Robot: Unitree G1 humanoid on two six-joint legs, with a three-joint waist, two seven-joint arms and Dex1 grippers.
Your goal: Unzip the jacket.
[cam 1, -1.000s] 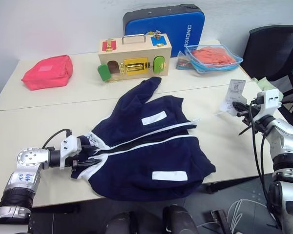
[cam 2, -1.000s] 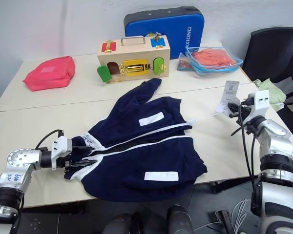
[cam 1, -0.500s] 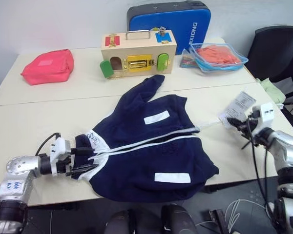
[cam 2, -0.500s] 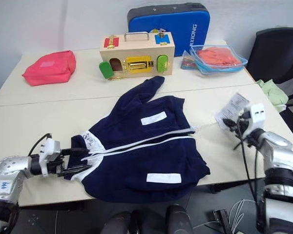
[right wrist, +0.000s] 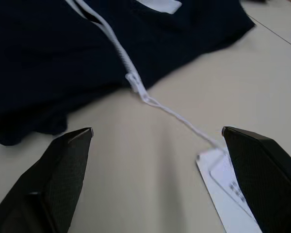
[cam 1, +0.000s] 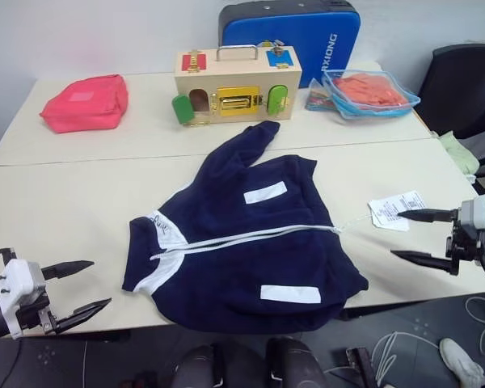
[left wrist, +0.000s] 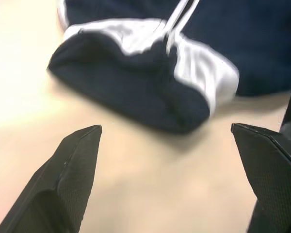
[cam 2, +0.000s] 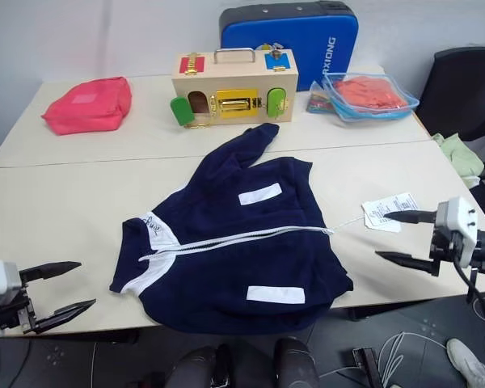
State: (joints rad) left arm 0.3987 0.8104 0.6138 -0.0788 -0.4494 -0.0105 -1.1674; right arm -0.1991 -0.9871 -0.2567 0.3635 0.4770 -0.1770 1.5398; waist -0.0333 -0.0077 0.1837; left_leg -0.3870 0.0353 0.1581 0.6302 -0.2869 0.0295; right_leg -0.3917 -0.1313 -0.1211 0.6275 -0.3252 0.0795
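beige tabletop (cam 1: 56,202) carries the jacket (cam 1: 250,242) mid-frame, its zipper line running lower left to right, my left gripper (cam 1: 71,284) gaping empty lower left nearest the collar, my right gripper (cam 1: 420,236) equally wide, empty, beside the paper tag (cam 1: 396,210).

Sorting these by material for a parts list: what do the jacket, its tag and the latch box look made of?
Jacket: soft matte navy fabric, folds and drapes. Tag: thin white paper, printed, lying flat. Latch box: pale unfinished-looking wood, probably, with shiny brass-coloured metal fittings.
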